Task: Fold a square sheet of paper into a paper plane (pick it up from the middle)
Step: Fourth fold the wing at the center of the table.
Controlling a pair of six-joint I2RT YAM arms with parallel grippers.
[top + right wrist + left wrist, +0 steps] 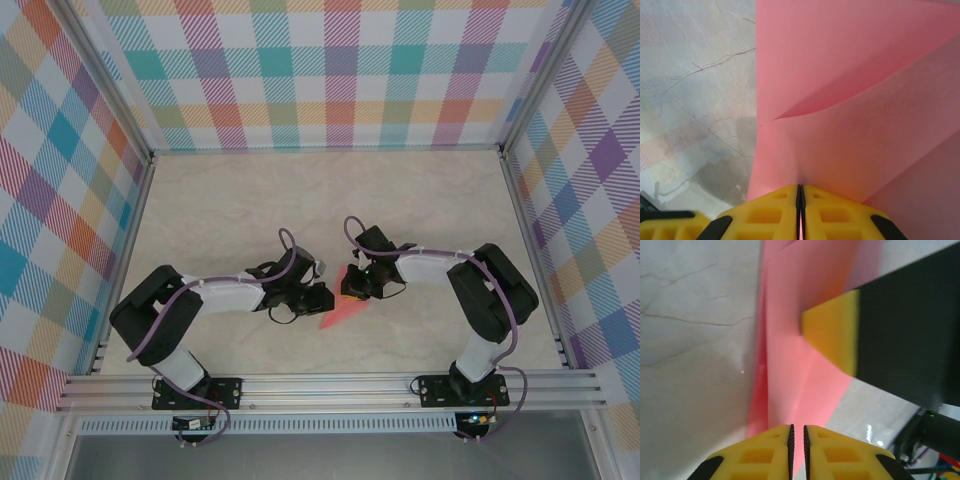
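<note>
The salmon-pink sheet of paper [340, 315] is folded into layers and lies as a pointed triangle between the two grippers, at the middle of the table near its front. My right gripper [352, 290] is slightly open at the paper's upper edge; in the right wrist view a thin slit of pink shows between its jaws [800, 189]. My left gripper [322, 297] meets the paper from the left. Its jaws [797, 431] stand a thin slit apart with the pink paper [800, 375] running into them. The right gripper's yellow fingertip [832, 332] shows against the paper.
The table top is pale marble [250, 200], walled by checked panels [320, 70] at the back and both sides. An aluminium rail [330, 385] runs along the near edge by the arm bases.
</note>
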